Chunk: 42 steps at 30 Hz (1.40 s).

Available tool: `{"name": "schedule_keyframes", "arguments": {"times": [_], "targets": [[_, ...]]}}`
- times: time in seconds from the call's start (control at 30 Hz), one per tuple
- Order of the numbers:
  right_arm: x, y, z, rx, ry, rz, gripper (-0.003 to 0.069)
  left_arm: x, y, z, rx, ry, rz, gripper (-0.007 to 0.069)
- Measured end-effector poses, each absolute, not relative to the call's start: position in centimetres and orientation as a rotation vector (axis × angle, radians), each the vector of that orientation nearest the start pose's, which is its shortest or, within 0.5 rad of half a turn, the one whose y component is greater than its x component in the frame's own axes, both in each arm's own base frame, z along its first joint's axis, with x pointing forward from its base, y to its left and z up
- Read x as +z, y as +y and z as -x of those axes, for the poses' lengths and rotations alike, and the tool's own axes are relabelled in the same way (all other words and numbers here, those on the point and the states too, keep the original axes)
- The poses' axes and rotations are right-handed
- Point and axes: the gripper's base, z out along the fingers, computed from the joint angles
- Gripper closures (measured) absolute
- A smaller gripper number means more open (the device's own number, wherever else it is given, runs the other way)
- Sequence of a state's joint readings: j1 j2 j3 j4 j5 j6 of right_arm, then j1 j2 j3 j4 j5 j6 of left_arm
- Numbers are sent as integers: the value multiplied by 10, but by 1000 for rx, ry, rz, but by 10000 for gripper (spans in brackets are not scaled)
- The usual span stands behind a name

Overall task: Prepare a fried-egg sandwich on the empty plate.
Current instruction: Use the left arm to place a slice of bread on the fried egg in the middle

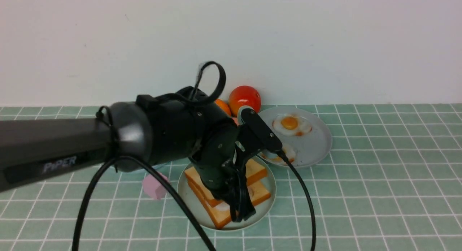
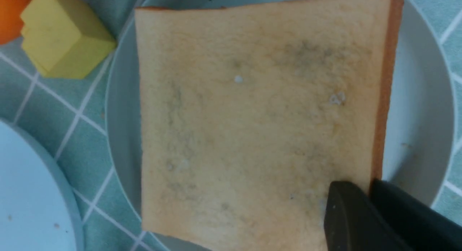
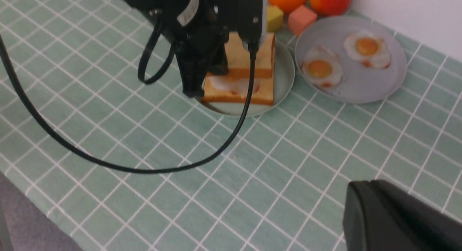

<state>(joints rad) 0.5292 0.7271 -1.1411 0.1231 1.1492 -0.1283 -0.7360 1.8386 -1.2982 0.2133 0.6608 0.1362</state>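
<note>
Left arm (image 1: 162, 135) blocks most of the sandwich (image 1: 258, 171) in front view; egg (image 3: 231, 84) mostly buried between slices; right gripper (image 3: 364, 193) clipped at wrist-view edge.

Soft, even, fairly bright light fills the front view. The wall (image 1: 325, 45) is plain white without glare, and the left arm (image 1: 57, 150), from nine o'clock to centre, is dark with a dull sheen. Shadows on the tablecloth (image 1: 379, 193) are faint. In the left wrist view the bread slice (image 2: 252, 117) is close, grainy and slightly soft, and the left gripper (image 2: 355, 187) at five o'clock is blurred. In the right wrist view the right gripper (image 3: 361, 189) at five o'clock is out of focus, while the grid lines stay fairly sharp.
</note>
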Motion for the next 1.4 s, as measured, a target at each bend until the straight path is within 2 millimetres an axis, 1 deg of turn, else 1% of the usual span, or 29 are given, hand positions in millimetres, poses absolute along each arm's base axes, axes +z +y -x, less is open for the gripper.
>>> {"name": "schedule_keyframes", "arguments": {"times": [0.03, 0.23, 0.47, 0.67, 0.73, 0.83, 0.9, 0.93, 0.97, 1.13, 1.23, 1.27, 1.33, 1.37, 1.4], "targets": [[422, 58, -79, 372, 2118, 727, 637, 212, -253, -296, 32, 2321, -1288, 587], [422, 59, -81, 374, 2105, 720, 637, 206, -255, -299, 27, 2312, -1290, 587], [422, 59, -81, 374, 2103, 720, 637, 190, -258, -302, 39, 2333, -1313, 587], [422, 59, -81, 375, 2104, 719, 636, 186, -259, -303, 42, 2333, -1319, 589], [422, 59, -81, 375, 2104, 719, 634, 186, -259, -303, 42, 2333, -1319, 579], [422, 59, -81, 375, 2104, 719, 631, 186, -259, -303, 42, 2333, -1319, 539], [422, 59, -81, 375, 2104, 719, 629, 186, -259, -302, 40, 2340, -1318, 496], [422, 59, -81, 375, 2104, 719, 629, 186, -259, -302, 40, 2339, -1318, 491], [422, 59, -81, 375, 2104, 719, 627, 186, -259, -302, 38, 2350, -1314, 447], [422, 59, -81, 375, 2104, 719, 624, 190, -259, -299, 7, 2382, -1285, 301], [422, 59, -81, 375, 2104, 719, 623, 196, -257, -297, 1, 2385, -1276, 263], [422, 59, -81, 375, 2104, 719, 621, 203, -255, -295, -1, 2388, -1269, 245], [422, 59, -81, 375, 2104, 719, 619, 214, -252, -291, -5, 2395, -1256, 235], [422, 59, -81, 375, 2104, 719, 619, 215, -252, -291, -8, 2393, -1253, 235], [422, 59, -81, 375, 2104, 719, 617, 225, -249, -288, -16, 2393, -1241, 231]]}}
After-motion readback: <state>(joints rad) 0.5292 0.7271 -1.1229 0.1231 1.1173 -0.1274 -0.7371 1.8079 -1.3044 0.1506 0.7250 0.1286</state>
